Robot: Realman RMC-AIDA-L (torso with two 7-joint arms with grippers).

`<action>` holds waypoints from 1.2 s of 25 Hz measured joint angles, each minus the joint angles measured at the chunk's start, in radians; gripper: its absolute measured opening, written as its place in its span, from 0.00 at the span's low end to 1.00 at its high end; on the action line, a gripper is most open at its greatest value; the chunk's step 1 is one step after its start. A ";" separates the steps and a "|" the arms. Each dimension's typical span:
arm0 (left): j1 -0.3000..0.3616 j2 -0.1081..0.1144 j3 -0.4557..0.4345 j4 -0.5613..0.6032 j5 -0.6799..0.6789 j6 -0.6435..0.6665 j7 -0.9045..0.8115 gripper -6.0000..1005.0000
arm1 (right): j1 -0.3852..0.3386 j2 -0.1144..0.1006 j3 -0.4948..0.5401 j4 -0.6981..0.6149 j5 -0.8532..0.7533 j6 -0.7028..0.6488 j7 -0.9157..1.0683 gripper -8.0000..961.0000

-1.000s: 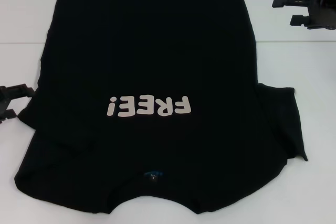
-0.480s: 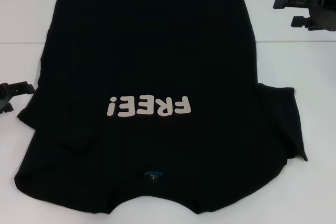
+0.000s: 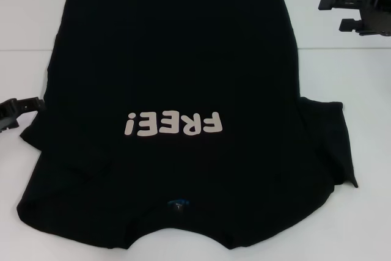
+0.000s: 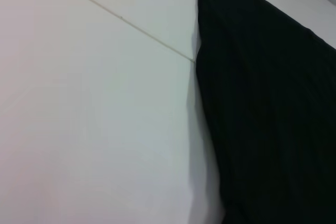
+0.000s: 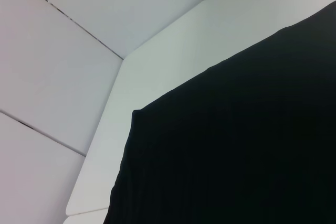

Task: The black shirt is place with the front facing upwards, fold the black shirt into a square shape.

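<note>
The black shirt (image 3: 183, 59) lies flat, front up, on the white table (image 3: 360, 84). Its white "FREE!" lettering (image 3: 173, 124) reads upside down and its blue neck label (image 3: 178, 202) is at the near edge. The left sleeve lies folded in over the body; the right sleeve (image 3: 335, 142) sticks out to the side. My left gripper (image 3: 13, 114) is open and empty just beside the shirt's left edge. My right gripper (image 3: 339, 11) is open and empty, off the shirt's far right corner. The shirt also shows in the left wrist view (image 4: 273, 108) and in the right wrist view (image 5: 236, 145).
A seam (image 3: 24, 51) crosses the white table behind the shirt's middle. The table's far corner (image 5: 123, 61) shows in the right wrist view, with white wall panels (image 5: 63, 77) beyond it.
My left gripper has moved a little right, toward the shirt. The shirt and my right gripper have not visibly moved.
</note>
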 joint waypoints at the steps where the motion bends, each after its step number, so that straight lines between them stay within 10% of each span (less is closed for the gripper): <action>1: 0.002 0.000 0.001 0.000 0.000 -0.001 0.000 0.87 | 0.000 0.000 0.000 0.000 0.000 0.000 0.000 0.93; 17: 0.009 -0.004 0.027 -0.015 0.009 0.006 0.005 0.87 | -0.003 0.000 0.000 0.000 0.000 -0.001 0.000 0.92; 30: -0.070 -0.009 0.028 -0.004 -0.097 0.254 0.058 0.87 | -0.004 0.002 0.000 0.000 0.000 -0.003 0.000 0.91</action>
